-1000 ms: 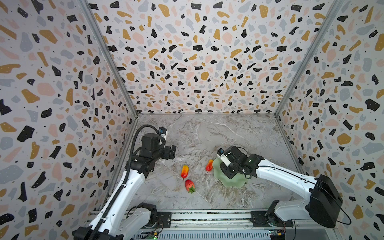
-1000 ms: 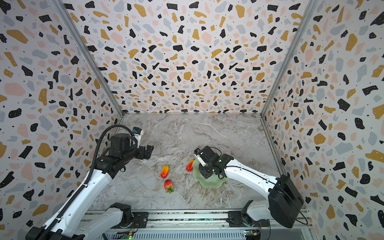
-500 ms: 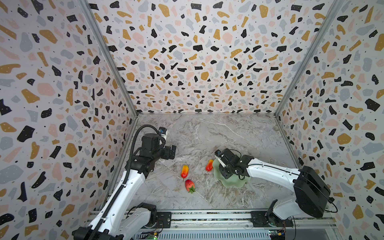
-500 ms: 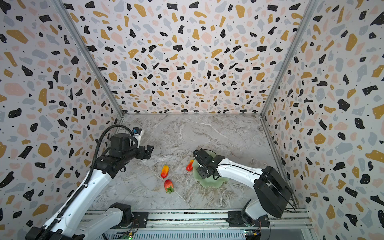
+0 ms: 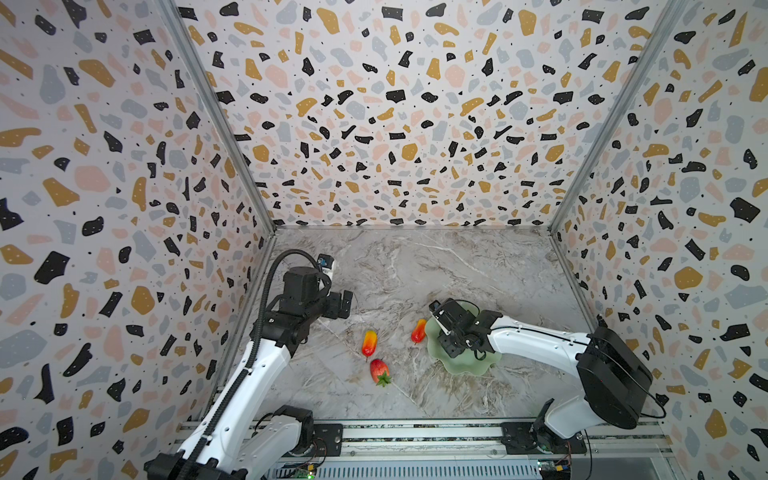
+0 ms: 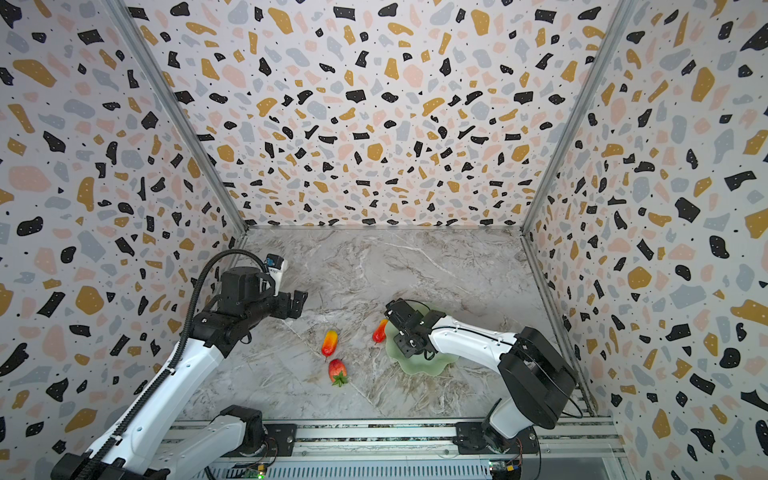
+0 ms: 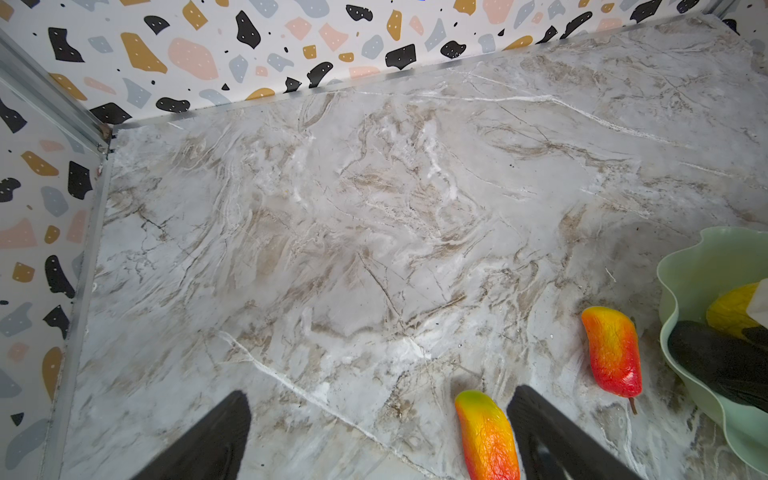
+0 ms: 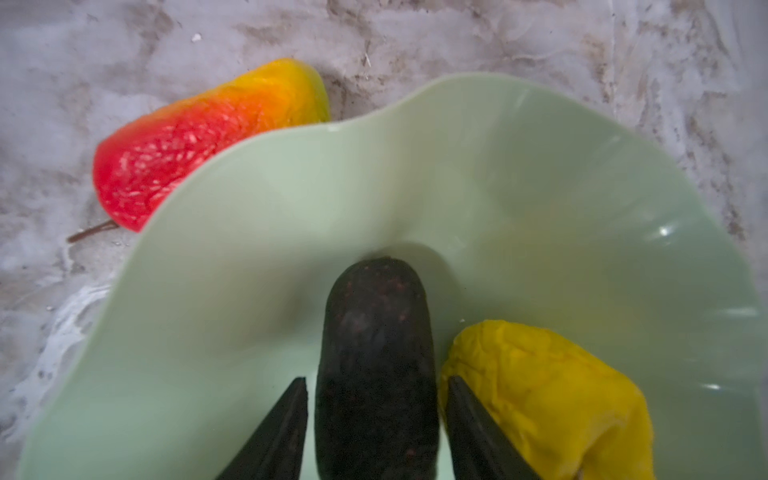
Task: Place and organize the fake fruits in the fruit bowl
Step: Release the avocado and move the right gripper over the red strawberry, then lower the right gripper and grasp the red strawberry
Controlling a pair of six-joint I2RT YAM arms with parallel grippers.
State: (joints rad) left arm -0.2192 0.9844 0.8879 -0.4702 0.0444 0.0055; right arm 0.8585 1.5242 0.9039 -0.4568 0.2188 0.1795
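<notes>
The pale green fruit bowl (image 5: 465, 365) (image 6: 419, 368) sits right of centre. In the right wrist view my right gripper (image 8: 376, 384) reaches into the bowl (image 8: 291, 199), its jaws open. A narrow gap shows on each side of the dark oval fruit (image 8: 376, 332) lying between them. A yellow fruit (image 8: 548, 395) rests beside it. One red-to-yellow fruit (image 5: 418, 331) (image 8: 187, 145) lies on the table against the bowl's left rim. Another (image 5: 368, 343) (image 7: 488, 436) and the strawberry (image 5: 379, 370) lie further left. My left gripper (image 5: 345, 304) (image 7: 380, 392) hovers open and empty.
Speckled walls close in the marble table on the left, back and right. A metal rail (image 5: 415, 436) with both arm bases runs along the front. The right arm's white forearm (image 5: 536, 340) crosses over the bowl's right side.
The right arm's elbow has swung left and its gripper has edged slightly left over the bowl. The left arm and the fruits on the table have not moved.
</notes>
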